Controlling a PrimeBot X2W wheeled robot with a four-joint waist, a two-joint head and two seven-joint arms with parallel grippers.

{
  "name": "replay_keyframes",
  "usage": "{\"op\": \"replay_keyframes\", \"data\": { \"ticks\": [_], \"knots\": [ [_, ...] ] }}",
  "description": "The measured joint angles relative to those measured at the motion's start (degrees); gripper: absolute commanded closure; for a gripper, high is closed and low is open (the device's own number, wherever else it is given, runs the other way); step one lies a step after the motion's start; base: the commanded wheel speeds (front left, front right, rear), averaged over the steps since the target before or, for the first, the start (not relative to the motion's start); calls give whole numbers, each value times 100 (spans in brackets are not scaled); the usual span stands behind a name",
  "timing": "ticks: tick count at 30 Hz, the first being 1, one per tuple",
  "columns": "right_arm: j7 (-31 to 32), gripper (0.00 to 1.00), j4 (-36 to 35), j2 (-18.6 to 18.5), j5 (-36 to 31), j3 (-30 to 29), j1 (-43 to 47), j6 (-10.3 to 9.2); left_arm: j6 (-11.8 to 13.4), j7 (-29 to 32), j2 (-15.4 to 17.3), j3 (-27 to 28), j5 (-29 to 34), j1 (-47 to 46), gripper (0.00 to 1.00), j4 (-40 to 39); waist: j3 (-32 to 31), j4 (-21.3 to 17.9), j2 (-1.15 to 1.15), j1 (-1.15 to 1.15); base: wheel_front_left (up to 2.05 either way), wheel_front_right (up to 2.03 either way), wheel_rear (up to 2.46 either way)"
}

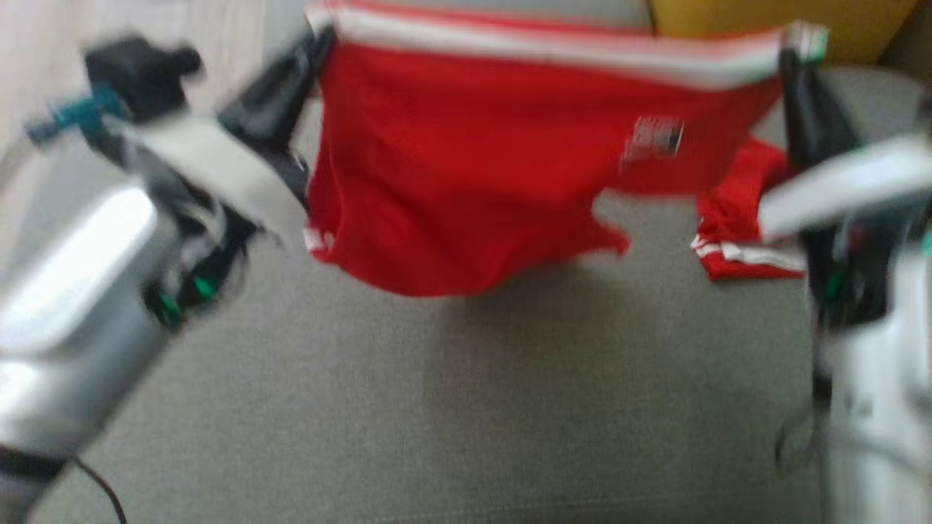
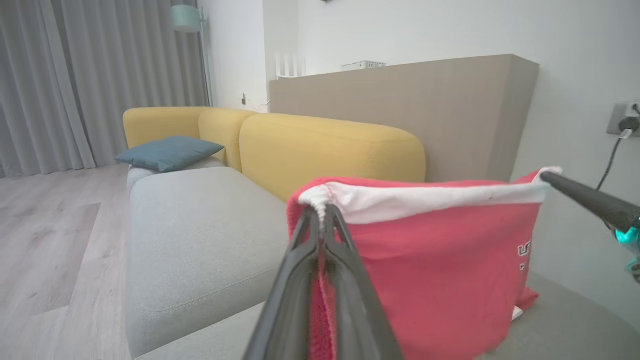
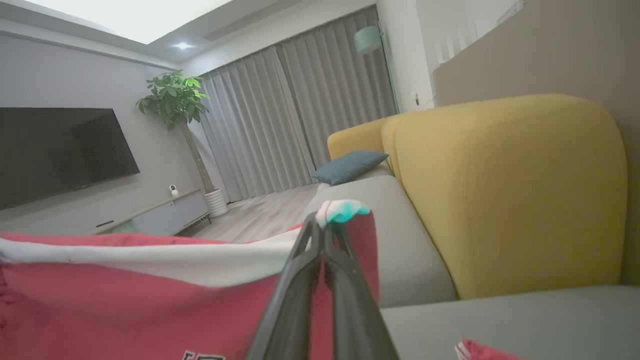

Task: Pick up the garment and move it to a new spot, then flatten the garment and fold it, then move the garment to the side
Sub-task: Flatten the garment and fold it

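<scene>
the red garment (image 1: 480, 167) is held taut by its white band between 2 grippers, each clamped on a corner: left gripper (image 2: 322, 215) and right gripper (image 3: 322, 227). its long axis is stretched left to right, hung over the grey seat (image 1: 437, 407).

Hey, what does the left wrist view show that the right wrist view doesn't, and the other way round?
Left wrist view: a wall socket with a plugged cable, and the right fingers pinching the garment at its far corner. Right wrist view: a TV, a potted plant and a low cabinet. Both: the garment held up by its white band, the yellow sofa, a blue cushion and grey curtains.
</scene>
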Motion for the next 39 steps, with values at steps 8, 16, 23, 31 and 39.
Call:
{"op": "replay_keyframes", "data": {
  "ticks": [8,16,23,31,39],
  "knots": [
    [-199,100,1792,-9,-390,-66,-3119,0,-542,396,-203,370,-69,-2062,100,1503,952,-73,0,0,0,0,0],
    [-2124,100,4576,-4,-1063,-316,-5933,3,-867,-566,-1044,728,472,-4033,100,3609,2161,-92,0,1,0,0,0],
    [-2717,100,6239,-16,-453,244,-6154,5,-1120,-755,-1403,1022,691,-3944,100,4211,2680,6,0,1,0,0,0],
    [-2821,100,7039,-36,82,990,-5414,5,-1315,-781,-1556,1448,1589,-2451,100,3646,2830,159,-1,1,0,0,0],
    [-2264,100,7193,-135,138,1515,-4383,5,-1359,-795,-1340,660,1985,-851,100,2846,2383,148,0,0,0,0,0]
  ]
}}
